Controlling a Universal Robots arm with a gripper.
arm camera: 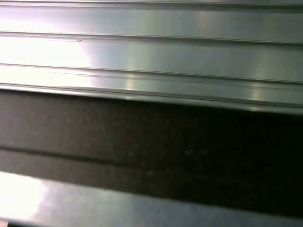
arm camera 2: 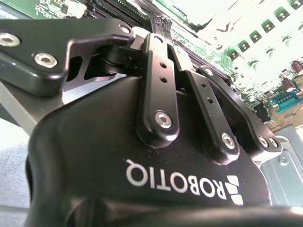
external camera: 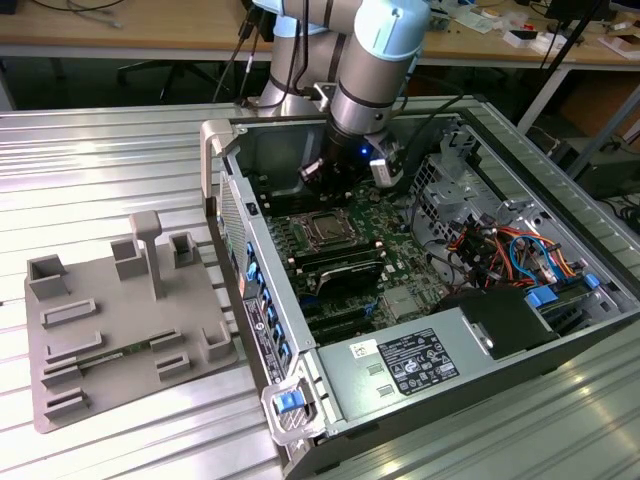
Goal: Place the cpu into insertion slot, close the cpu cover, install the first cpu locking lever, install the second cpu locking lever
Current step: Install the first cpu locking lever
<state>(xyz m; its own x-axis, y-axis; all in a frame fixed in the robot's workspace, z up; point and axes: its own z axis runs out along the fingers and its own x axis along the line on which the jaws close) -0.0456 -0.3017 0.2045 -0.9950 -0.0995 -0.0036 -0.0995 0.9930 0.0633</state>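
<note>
Robotics lab, opened computer case (external camera: 420,290) on ribbed aluminium table (external camera: 100,160), cluttered wooden workbenches (external camera: 150,25) behind

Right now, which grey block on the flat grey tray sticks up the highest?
The tall thin grey post with a flat cap, near the far middle of the flat grey tray in the exterior view. The other grey blocks around it stay low and stubby.
</note>
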